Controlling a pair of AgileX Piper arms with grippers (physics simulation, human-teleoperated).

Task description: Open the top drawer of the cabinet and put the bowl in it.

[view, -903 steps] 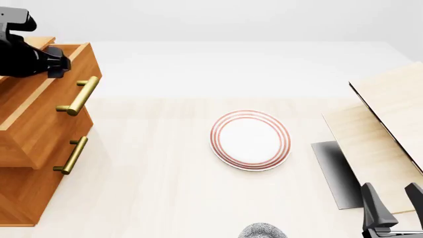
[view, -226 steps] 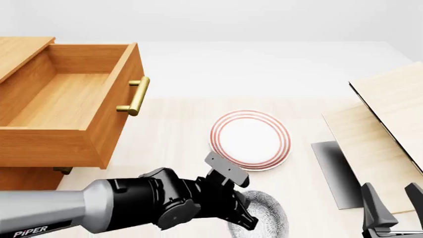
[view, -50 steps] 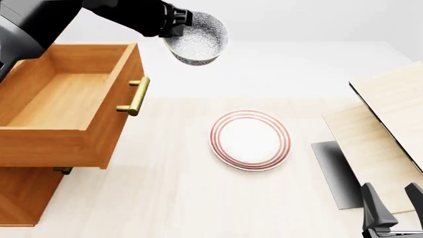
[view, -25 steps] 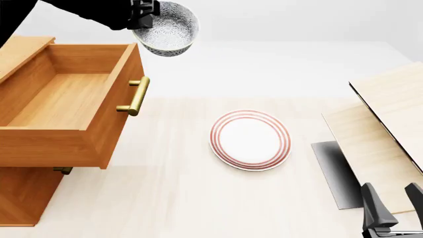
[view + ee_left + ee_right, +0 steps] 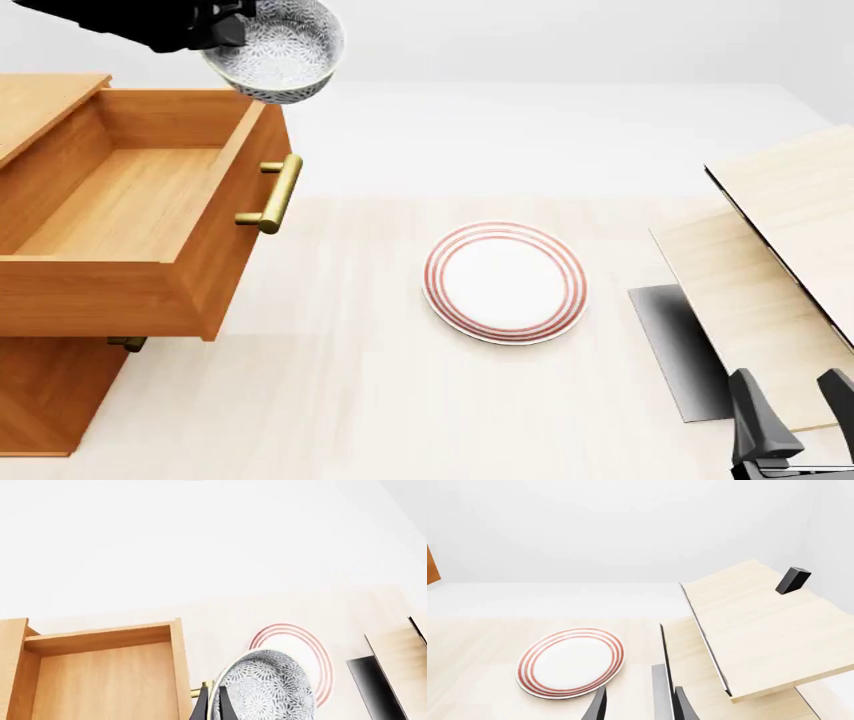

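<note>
Pinching the bowl (image 5: pixel 276 50) by its rim, the left gripper (image 5: pixel 218 24) hangs above the pulled-out top drawer's (image 5: pixel 134 210) 1 o'clock corner; the right gripper (image 5: pixel 793 420) rests spread.

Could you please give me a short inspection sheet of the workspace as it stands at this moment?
Surface: pale wood table, with a white area at its far side.
Job's things: top drawer pulled out of the cabinet, nothing seen inside it; bowl held in the air above the drawer's far right corner, not yet inside.
Clutter: red-ringed plate lying flat mid-table; light-wood boards at the right, with a dark panel along their left side.
Grippers: left gripper shut on the bowl's rim; right gripper open, holding nothing, low at the near right.
Cables: nothing seen.
Surroundings: plain white backdrop; small black block on the upper board.
</note>
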